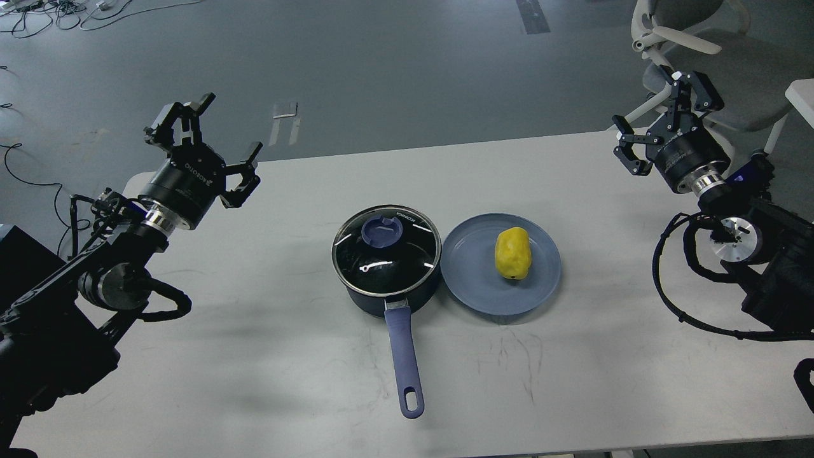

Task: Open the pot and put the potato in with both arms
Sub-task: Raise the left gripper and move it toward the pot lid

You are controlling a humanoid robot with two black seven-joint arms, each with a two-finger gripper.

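The lidded pot (pixel 386 257) sits at frame centre on the bench (pixel 254 381), potato (pixel 512 253) on the plate (pixel 464 267) just right of it, nearer the right pincer (pixel 661 121); both it and the left pincer (pixel 210 143) spread open, empty

Navy pot (pixel 386 264), blue-purple handle; yellow potato (pixel 512 253); blue-grey plate (pixel 470 270); grey table (pixel 572 184).

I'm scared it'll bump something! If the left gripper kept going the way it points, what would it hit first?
Probably nothing. The left gripper, fingers open, points up and away past the table edge, not toward the pot. Mostly bare floor shows beyond, though depth is hard to judge.
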